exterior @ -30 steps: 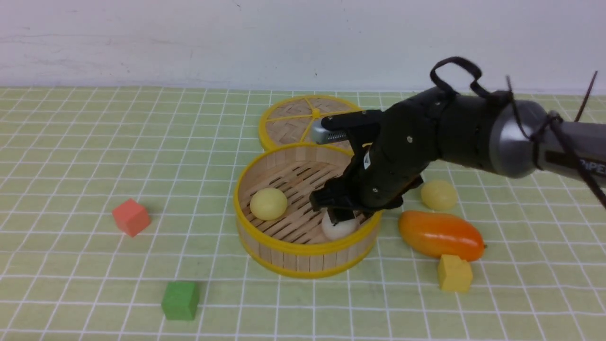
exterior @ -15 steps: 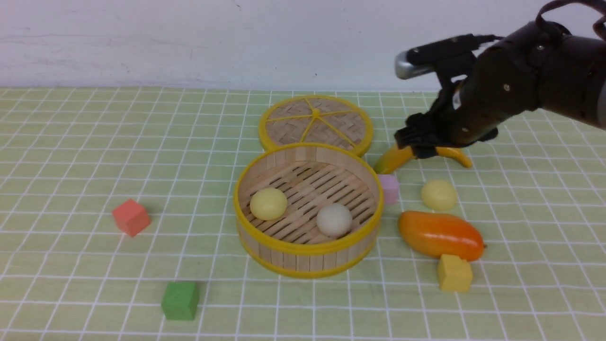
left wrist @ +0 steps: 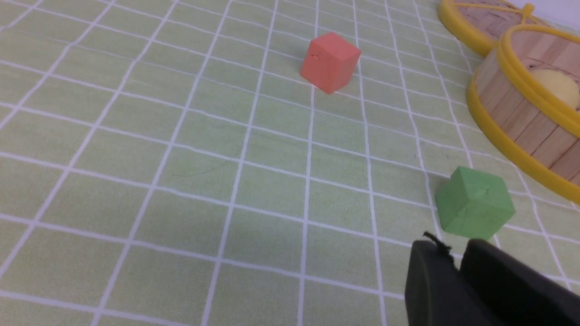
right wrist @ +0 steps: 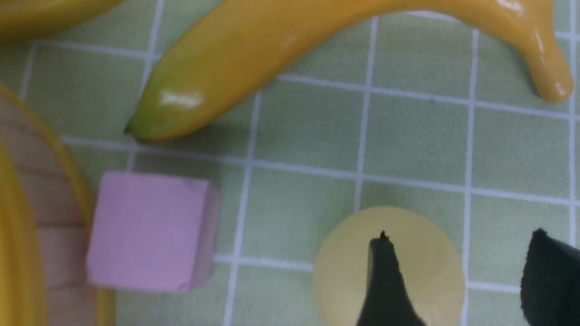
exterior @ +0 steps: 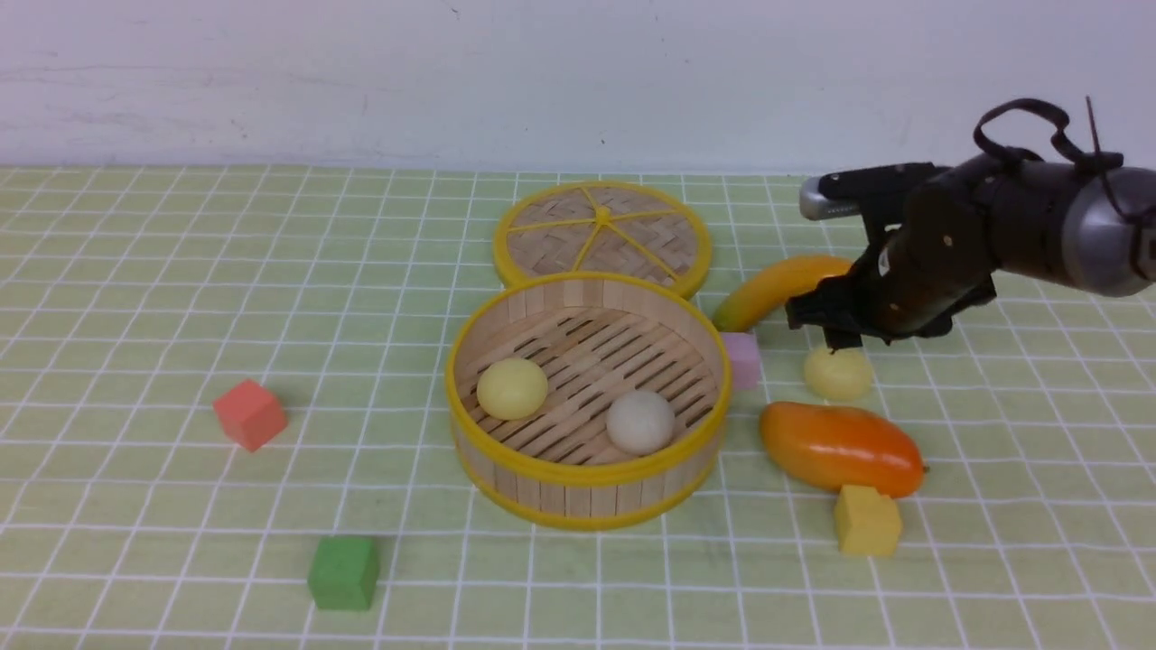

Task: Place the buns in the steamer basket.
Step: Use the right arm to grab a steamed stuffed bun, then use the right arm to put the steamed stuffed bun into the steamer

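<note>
The steamer basket [exterior: 585, 473] stands mid-table with two buns inside: a pale yellow bun [exterior: 512, 388] and an off-white bun [exterior: 639, 422]. A third, pale yellow bun [exterior: 840, 375] lies on the cloth to the basket's right. My right gripper [exterior: 835, 341] hovers just above this bun. In the right wrist view the gripper [right wrist: 461, 235] is open, with one finger over the bun [right wrist: 423, 256] and the other beyond its edge. My left gripper [left wrist: 453, 251] is slightly open and empty, low over the cloth near the green cube [left wrist: 474, 202].
The woven lid [exterior: 601, 235] lies behind the basket. A banana [exterior: 777, 284], a pink cube [exterior: 742, 359], an orange mango [exterior: 840, 447] and a yellow cube [exterior: 867, 519] crowd round the loose bun. A red cube [exterior: 250, 413] and the green cube [exterior: 343, 571] sit at left.
My right gripper let go of the off-white bun in the basket, rose and swung right, then came down over the pale yellow bun on the cloth.
</note>
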